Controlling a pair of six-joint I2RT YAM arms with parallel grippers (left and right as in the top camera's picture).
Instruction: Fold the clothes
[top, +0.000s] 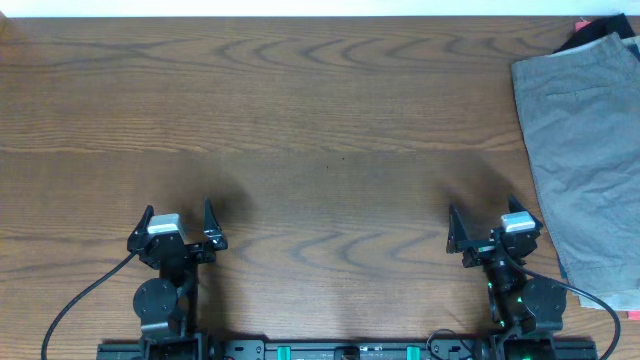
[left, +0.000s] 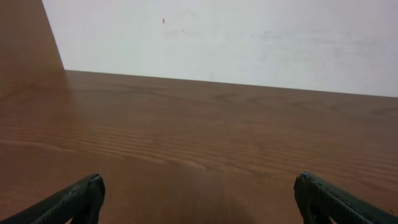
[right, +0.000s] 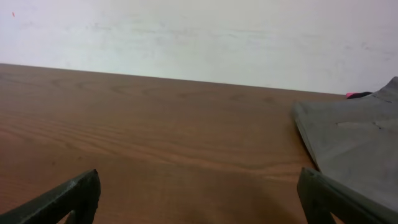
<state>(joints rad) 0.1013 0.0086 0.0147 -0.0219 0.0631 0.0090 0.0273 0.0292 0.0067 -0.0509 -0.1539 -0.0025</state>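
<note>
Shorts (top: 585, 150) are laid flat at the tabletop's (top: 320, 120) right edge, and the jaws of the left gripper (top: 178, 208) and right gripper (top: 482, 207) are spread wide, empty.

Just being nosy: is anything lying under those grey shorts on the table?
A dark garment pokes out beneath the grey shorts at their far edge, with a pink scrap beside it. How far it runs underneath is covered.

Left arm (top: 160, 292) and right arm (top: 527, 295) sit tucked back, jaws spread wide (both empty).
</note>
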